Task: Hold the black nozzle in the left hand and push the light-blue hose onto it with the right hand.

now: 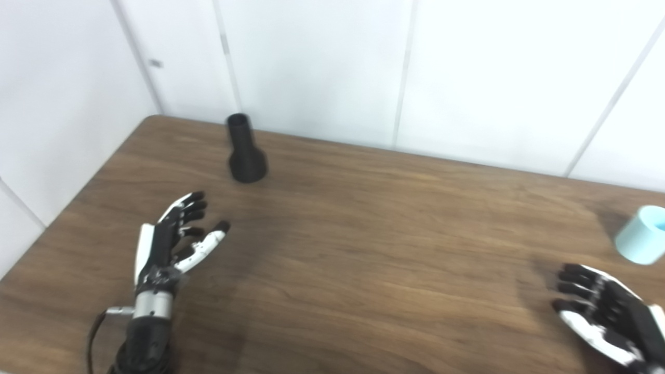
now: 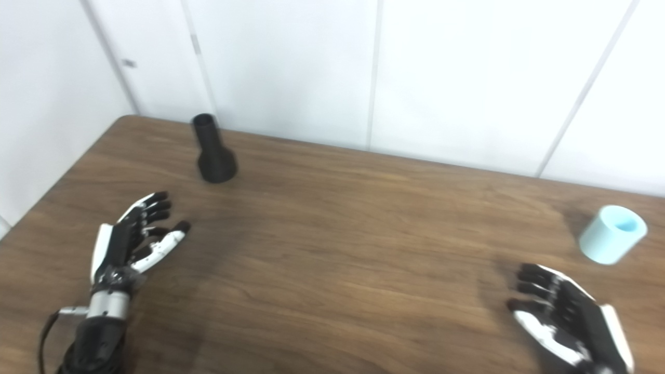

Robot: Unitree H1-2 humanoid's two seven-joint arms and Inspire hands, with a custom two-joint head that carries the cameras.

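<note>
The black nozzle stands upright on its wide base near the table's far left edge, narrow end up. A short light-blue hose piece stands upright at the far right of the table. My left hand hovers open in front of the nozzle, well short of it, fingers spread and pointing toward it. At the lower right, my right hand is open too, palm turned inward, a little in front of the hose and apart from it. Neither hand holds anything.
The brown wooden table fills the view, its rounded far-left corner close to the white panelled wall. A black cable runs along my left forearm.
</note>
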